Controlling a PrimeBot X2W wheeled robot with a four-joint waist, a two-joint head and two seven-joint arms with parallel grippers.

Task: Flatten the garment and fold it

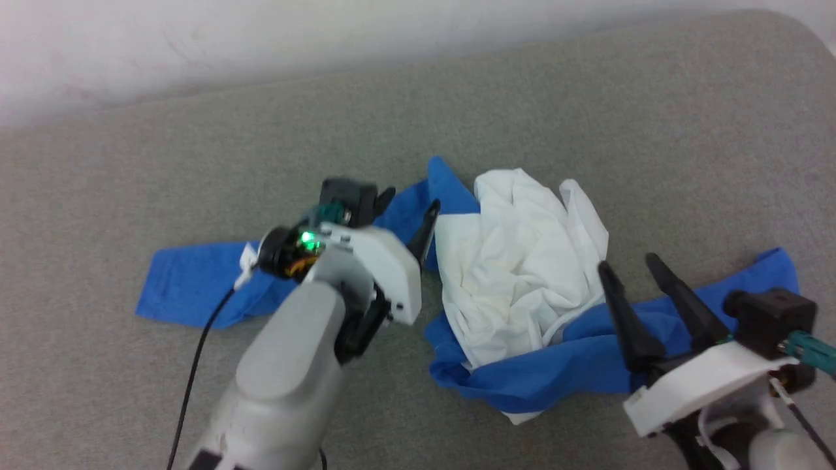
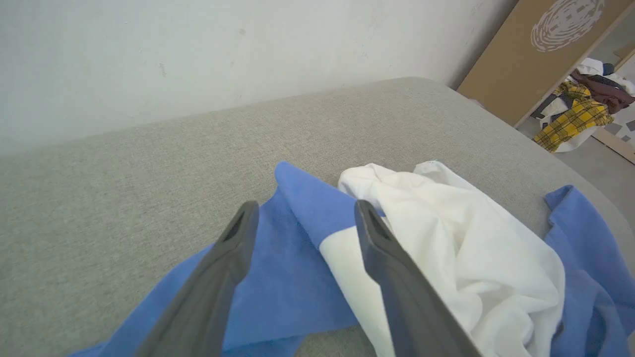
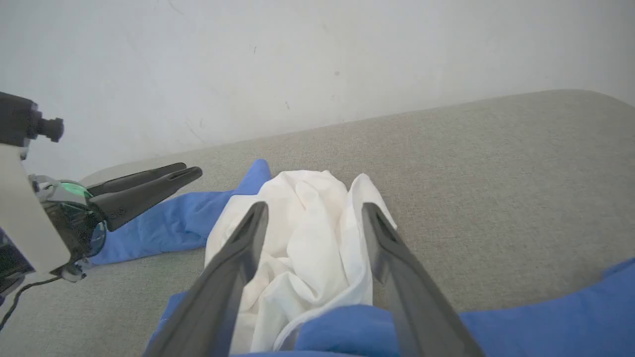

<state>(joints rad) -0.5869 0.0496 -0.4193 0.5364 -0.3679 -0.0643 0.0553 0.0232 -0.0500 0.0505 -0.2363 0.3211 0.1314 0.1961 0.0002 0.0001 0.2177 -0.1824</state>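
A grey upholstered surface (image 1: 588,98) meets a pale wall (image 1: 196,39). The left gripper (image 1: 411,199), fingers spread and empty, hovers over the blue sleeve stretching left. The right gripper (image 1: 626,262), fingers also apart and empty, hangs above the near right blue cloth. The garment (image 1: 522,261) lies crumpled mid-surface, its white body bunched between them.

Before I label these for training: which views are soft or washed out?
Head view: soft, pale wall bleached, white cloth shirt with royal-blue sleeves losing fold detail. Left wrist view: crisp, edge of the grey fabric surface bowed. Right wrist view: crisp, evenly lit.
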